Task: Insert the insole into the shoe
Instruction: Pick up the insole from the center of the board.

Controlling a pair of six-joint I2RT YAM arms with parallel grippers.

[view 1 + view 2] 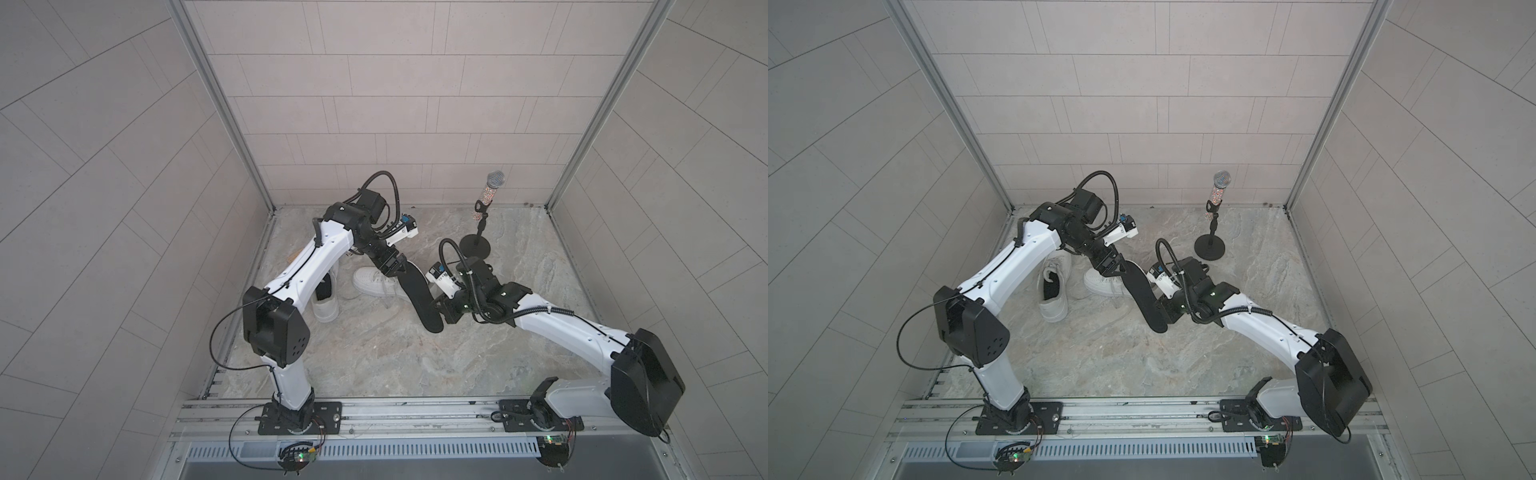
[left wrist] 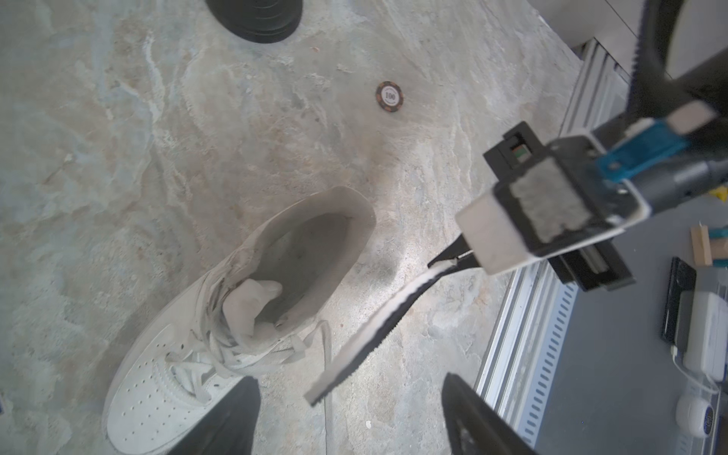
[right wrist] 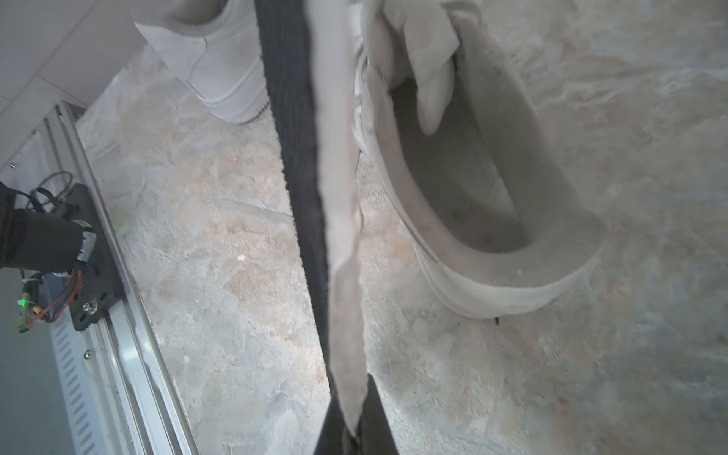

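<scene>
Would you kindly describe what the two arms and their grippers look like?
Both the left arm and right arm have white link shells with black joint housings. Black corrugated cables loop over the wrists, thin black wires run beside the links. The left gripper and right gripper are black with pointed jaws.

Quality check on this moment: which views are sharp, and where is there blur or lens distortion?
Both top views: sharp, evenly lit, wall tiles bowed by the wide lens. Left wrist: shoe fairly sharp, right arm's wrist housing close and blurred. Right wrist: insole close to the lens, soft; shoe beyond hazy.
</scene>
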